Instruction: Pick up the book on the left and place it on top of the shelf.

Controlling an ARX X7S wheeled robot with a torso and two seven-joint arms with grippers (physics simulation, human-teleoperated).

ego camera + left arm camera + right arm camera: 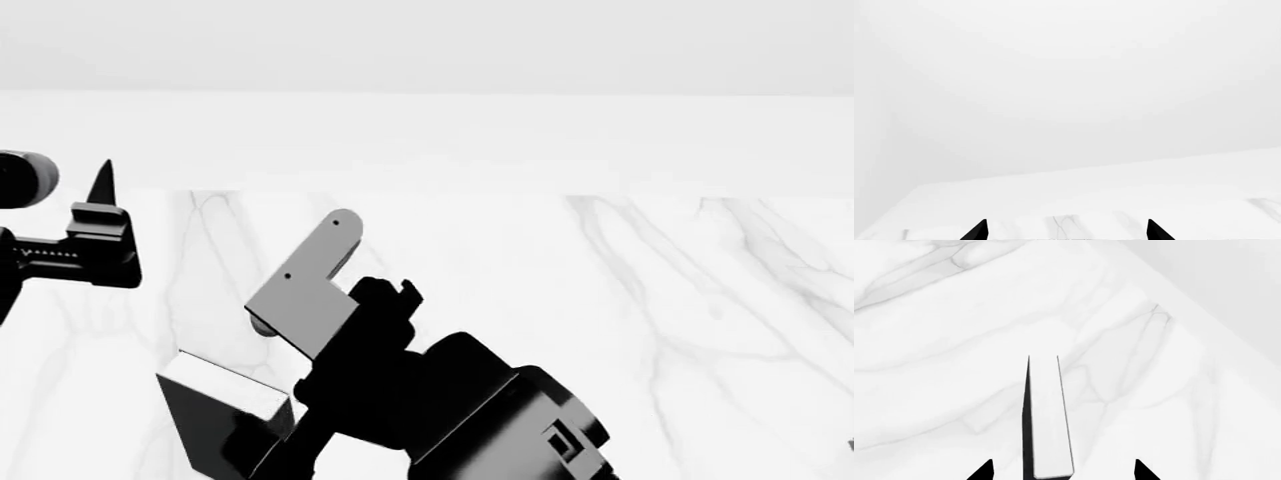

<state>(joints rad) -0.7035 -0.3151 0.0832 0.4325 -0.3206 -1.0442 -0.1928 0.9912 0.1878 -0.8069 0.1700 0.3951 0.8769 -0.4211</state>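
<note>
My right gripper (pixel 1063 471) has the book (pixel 1049 415) edge-on between spread fingertips, grip unclear, can't tell. Book is standing on the marble counter (pixel 641 300). Left gripper (pixel 1066 231) released, empty, fingers apart.

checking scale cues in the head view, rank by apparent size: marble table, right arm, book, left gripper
1. marble table
2. right arm, inflated by nearness to the camera
3. book and left gripper look alike, both cut off by the frame, so unranked
</note>
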